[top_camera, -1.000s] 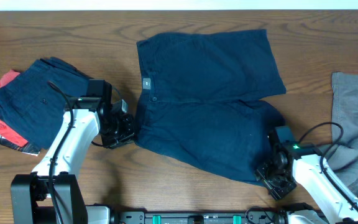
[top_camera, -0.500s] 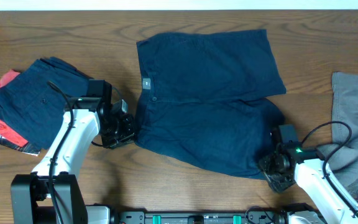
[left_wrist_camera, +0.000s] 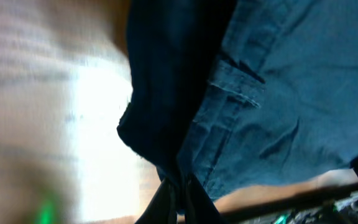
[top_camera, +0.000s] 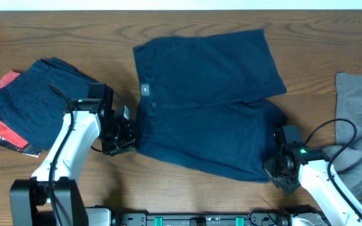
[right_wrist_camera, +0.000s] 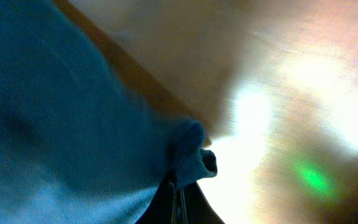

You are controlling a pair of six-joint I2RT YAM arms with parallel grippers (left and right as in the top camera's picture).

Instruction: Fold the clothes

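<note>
Now that my right pincer point(right_wrist_camera: 179, 190) has closed on the shorts point(top_camera: 212, 119) at the hem, the left pincer point(left_wrist_camera: 178, 186) pinching their waistband, I judge the garment ready to fold.

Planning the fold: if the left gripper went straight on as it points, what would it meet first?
Likely more of the spread navy shorts: the left gripper, shut on their waistband edge, points across them.

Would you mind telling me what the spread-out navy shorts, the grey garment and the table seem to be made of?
The navy shorts: probably woven cotton twill, matte; stitched seams and soft creases show. The grey garment: soft matte fabric, perhaps knit; weave too small to tell. The table: wood or wood-look laminate; oak-like grain, slight sheen.
</note>
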